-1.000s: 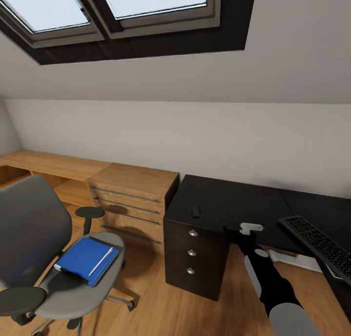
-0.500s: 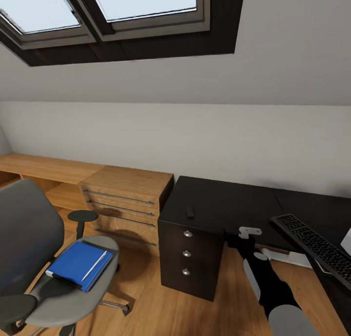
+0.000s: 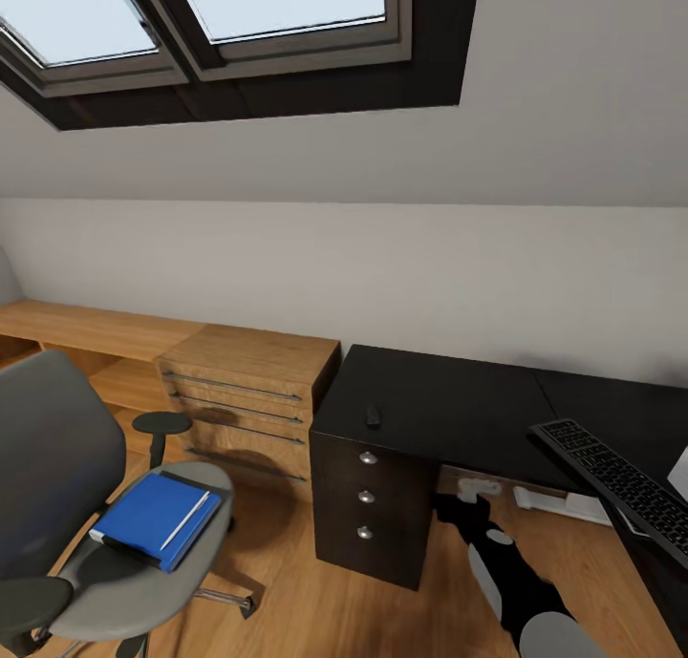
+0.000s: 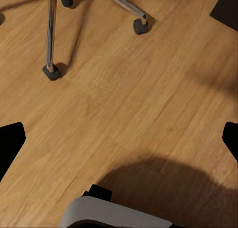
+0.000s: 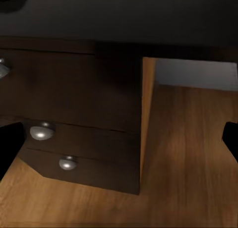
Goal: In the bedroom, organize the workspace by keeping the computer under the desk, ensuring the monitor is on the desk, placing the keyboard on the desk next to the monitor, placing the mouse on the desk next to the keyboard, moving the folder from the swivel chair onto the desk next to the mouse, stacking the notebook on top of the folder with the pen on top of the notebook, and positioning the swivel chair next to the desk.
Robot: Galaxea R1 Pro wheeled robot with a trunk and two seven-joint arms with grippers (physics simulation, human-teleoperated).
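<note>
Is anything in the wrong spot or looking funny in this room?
Yes. The blue folder lies on the swivel chair seat, with the pen on top, instead of on the desk. The keyboard sits slanted near the desk's right end. The mouse sits alone, far from it.

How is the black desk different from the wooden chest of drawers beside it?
The desk is glossy black; the chest of drawers is light wood. The desk's drawers have round silver knobs, the chest's have long bar handles. The desk top stands about level with the chest's and carries a mouse and keyboard. Both stand against the white wall.
</note>
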